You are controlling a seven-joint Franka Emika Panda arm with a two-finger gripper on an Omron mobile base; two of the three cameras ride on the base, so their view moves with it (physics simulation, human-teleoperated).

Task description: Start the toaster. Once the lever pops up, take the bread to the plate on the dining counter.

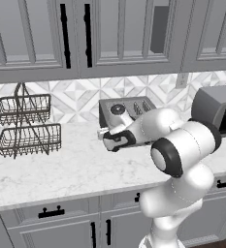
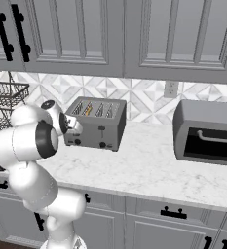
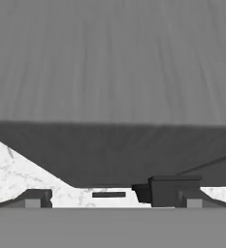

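Observation:
The grey four-slot toaster [image 2: 99,127] stands on the worktop against the tiled wall; in the left base view my arm hides most of the toaster [image 1: 134,105]. A tan-yellow edge of the bread [image 2: 88,109] shows in one of its left slots. My gripper [image 2: 77,127] is pressed up to the toaster's front left corner, also seen from the other side [image 1: 104,134]. In the hand view the gripper [image 3: 112,199] is open, the toaster's grey front [image 3: 114,97] fills the space ahead, and a small black lever [image 3: 165,190] sits just inside the right fingertip [image 3: 192,199]. The plate and the dining counter are out of view.
A two-tier wire basket [image 1: 26,125] stands on the marble worktop [image 1: 61,169] to the left. A dark grey oven-like appliance [image 2: 207,132] sits to the right of the toaster. Grey wall cabinets [image 2: 81,34] hang above, and drawers [image 2: 173,214] run below.

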